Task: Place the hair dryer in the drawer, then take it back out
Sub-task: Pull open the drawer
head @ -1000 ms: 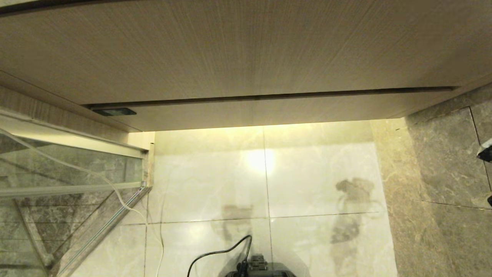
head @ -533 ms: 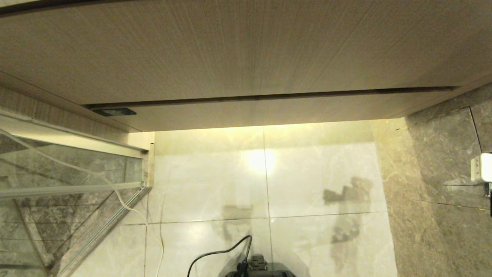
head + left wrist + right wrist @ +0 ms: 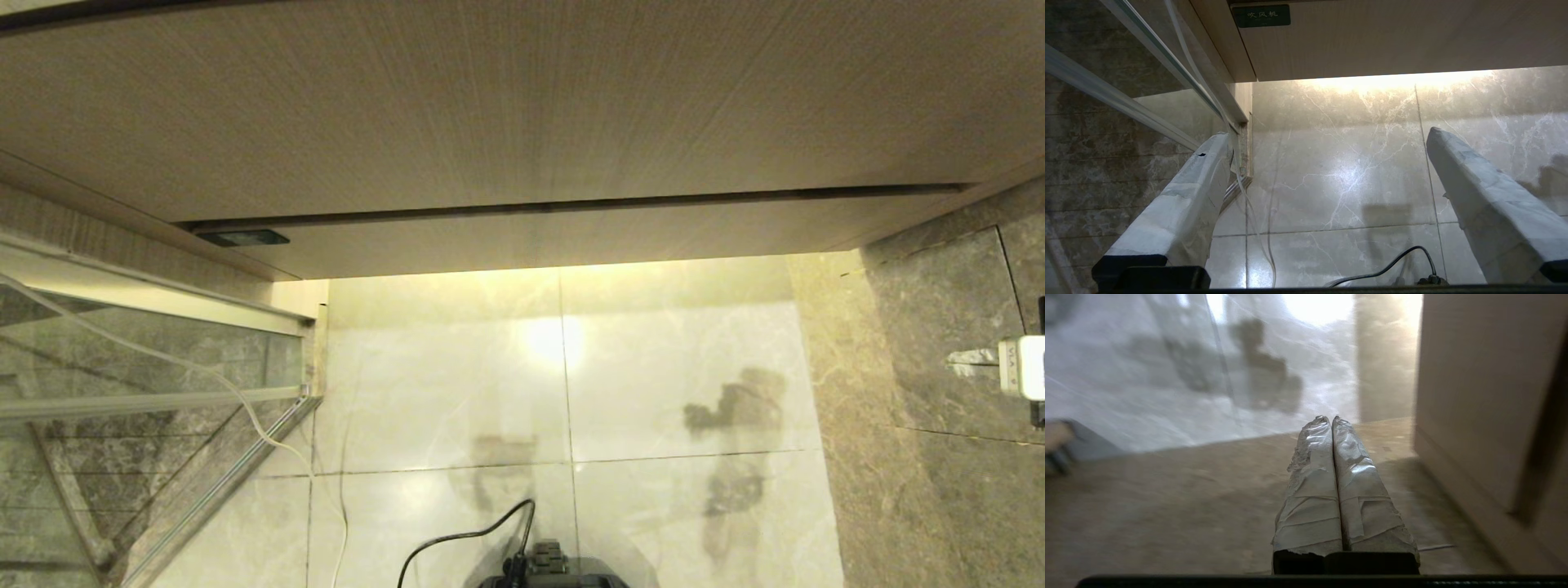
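Head view shows the drawer (image 3: 522,233) shut, its flat beige front running across the frame from about ten o'clock to two o'clock, under the taller wood-grain panel (image 3: 490,106). No hair dryer shows in any view, so I cannot say where it is.

Only a white block at the end of the right arm shows at three o'clock at the edge of the head view. In the right wrist view the right gripper (image 3: 1332,419) has its taped fingers (image 3: 1312,486) pressed together on nothing, pointing along the grey stone floor strip (image 3: 1167,506), with a beige cabinet face (image 3: 1470,416) close by at about two o'clock. The drawer therefore seems to lie ahead of this gripper and to its right, near but not touching.

The left gripper (image 3: 1327,134) hangs parked with its fingers spread wide over the pale marble floor (image 3: 1347,171), empty; a small dark label (image 3: 1260,15) sits on the drawer front at eleven o'clock.

The risk, as I judge it: the front has no handle, so closed fingertips may slip off the edge or scrape the wood rather than catch it. Swinging in beside the cabinet could also knock the gripper against that side face.
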Tool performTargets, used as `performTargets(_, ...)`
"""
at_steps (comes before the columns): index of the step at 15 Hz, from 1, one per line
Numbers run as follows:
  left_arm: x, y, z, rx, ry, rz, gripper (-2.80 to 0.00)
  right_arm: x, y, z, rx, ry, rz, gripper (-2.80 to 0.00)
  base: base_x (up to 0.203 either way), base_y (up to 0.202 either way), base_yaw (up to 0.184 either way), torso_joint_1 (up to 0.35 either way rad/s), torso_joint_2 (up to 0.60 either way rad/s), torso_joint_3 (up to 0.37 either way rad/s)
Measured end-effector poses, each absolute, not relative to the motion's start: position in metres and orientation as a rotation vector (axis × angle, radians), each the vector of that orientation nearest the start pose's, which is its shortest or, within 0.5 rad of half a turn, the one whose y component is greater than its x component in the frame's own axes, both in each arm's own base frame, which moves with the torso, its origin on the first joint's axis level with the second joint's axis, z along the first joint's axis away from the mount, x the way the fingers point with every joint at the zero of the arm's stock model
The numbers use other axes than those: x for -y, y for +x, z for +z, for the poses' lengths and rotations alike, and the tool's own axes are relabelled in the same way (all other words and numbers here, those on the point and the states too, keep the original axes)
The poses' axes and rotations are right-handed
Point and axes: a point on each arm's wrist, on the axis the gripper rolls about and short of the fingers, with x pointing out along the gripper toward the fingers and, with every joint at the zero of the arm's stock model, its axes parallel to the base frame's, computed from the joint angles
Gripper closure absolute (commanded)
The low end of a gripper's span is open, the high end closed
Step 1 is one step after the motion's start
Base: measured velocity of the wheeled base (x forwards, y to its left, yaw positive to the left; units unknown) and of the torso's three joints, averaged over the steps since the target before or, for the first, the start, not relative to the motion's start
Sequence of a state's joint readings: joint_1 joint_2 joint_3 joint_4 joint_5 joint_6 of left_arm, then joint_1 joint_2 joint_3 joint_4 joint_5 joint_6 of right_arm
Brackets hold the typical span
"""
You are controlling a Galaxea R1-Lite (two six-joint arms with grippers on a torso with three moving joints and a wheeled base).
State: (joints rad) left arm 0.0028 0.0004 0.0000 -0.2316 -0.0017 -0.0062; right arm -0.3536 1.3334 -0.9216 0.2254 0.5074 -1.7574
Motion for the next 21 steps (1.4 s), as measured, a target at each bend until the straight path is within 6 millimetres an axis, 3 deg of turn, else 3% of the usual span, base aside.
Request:
performTargets(5,0.0,-0.025,0.099,0.231,-0.005,0.0,-2.8,0.037,0.204,0.227,-0.171,-1.574,0.689,0.0,0.0,0.0,0.0,0.0,0.0,0.0)
performTargets(6,0.0,-0.025,0.099,0.231,-0.006,0.0,-2.8,0.032,0.211,0.227,-0.137,-1.592,0.697,-2.8,0.0,0.0,0.0,0.0,0.0,0.0)
performTargets(11,0.0,-0.025,0.099,0.231,-0.006,0.001,-2.8,0.008,0.254,0.216,-0.021,-1.601,0.758,-2.8,0.0,0.0,0.0,0.0,0.0,0.0)
performTargets(15,0.0,-0.025,0.099,0.231,-0.006,0.0,-2.8,0.006,0.285,0.227,0.073,-1.668,0.641,-2.8,0.0,0.0,0.0,0.0,0.0,0.0)
performTargets(21,0.0,-0.025,0.099,0.231,-0.005,0.0,-2.8,0.005,0.291,0.225,0.021,-1.658,0.592,-2.8,0.0,0.0,0.0,0.0,0.0,0.0)
